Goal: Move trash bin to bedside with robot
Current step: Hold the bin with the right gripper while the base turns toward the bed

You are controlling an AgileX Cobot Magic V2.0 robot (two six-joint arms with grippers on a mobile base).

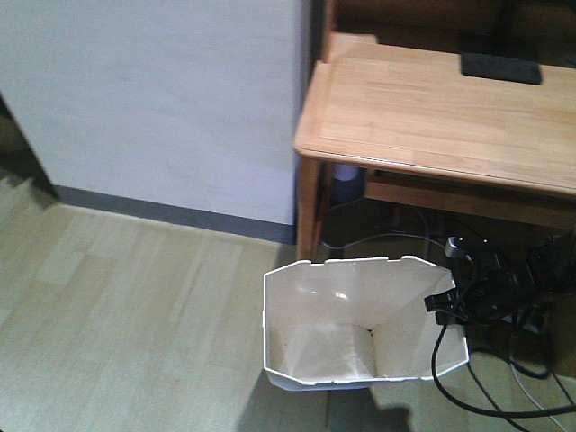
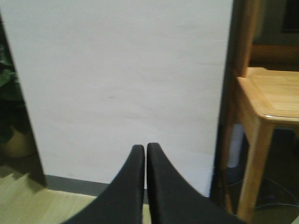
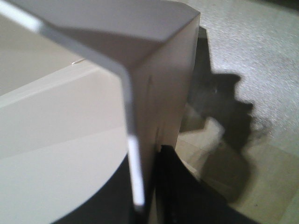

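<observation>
The white trash bin (image 1: 310,315) is held up off the pale wood floor just in front of the desk, its cream inside showing. My right gripper (image 1: 443,303) is at the bin's right rim. In the right wrist view the bin's thin wall (image 3: 70,140) runs between the fingers of the right gripper (image 3: 145,156), one dark finger inside and one outside, shut on the rim. My left gripper (image 2: 142,147) is shut with nothing in it, held up facing a white wall. The bedside is out of view.
A light wooden desk (image 1: 432,117) stands at upper right with its leg (image 1: 309,207) just behind the bin. Black cables (image 1: 504,387) lie on the floor to the bin's right. A white wall panel (image 1: 162,99) fills the left. A potted plant (image 2: 7,93) sits far left.
</observation>
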